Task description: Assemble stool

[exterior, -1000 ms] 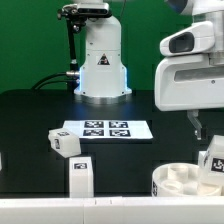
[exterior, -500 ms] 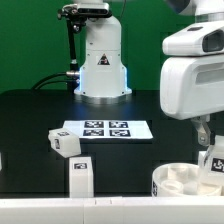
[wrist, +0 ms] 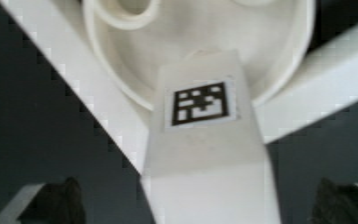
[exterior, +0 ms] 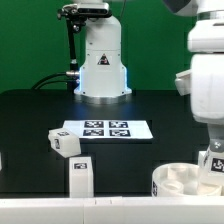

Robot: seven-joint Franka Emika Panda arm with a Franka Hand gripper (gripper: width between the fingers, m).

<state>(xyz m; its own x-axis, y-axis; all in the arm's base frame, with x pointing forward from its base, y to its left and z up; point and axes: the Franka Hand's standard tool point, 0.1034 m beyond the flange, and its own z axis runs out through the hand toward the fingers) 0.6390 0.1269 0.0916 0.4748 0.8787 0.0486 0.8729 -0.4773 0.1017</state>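
Closest to the wrist camera, the hand [wrist: 197,208]: spread wide and closed on nothing. Dark fingertips [wrist: 55,200] either side of a white stool leg [wrist: 197,150], apart from it. On that leg's upper face, a square black-and-white tag [wrist: 197,103]. Just beyond, the round dish-like seat [wrist: 131,40], ribbed inside.

In the exterior view, seat low at the front of the table [exterior: 30,110], toward the exterior view's right, with the tagged leg leaning at its right side under the arm. Cannot tell whether seated in a socket or merely resting there. Further along the front, toward the exterior view's left, a loose leg [exterior: 80,173] lying flat, pointing toward the camera. Behind that, a second loose leg [exterior: 65,142] lying tilted just beside the marker board [exterior: 105,129]. Farthest back, the white robot base [exterior: 103,62].

Judged to be the approach for grasping the leg at the seat. Next move calls for lowering until both pads straddle the flat faces, then closing squarely without nudging the seat.
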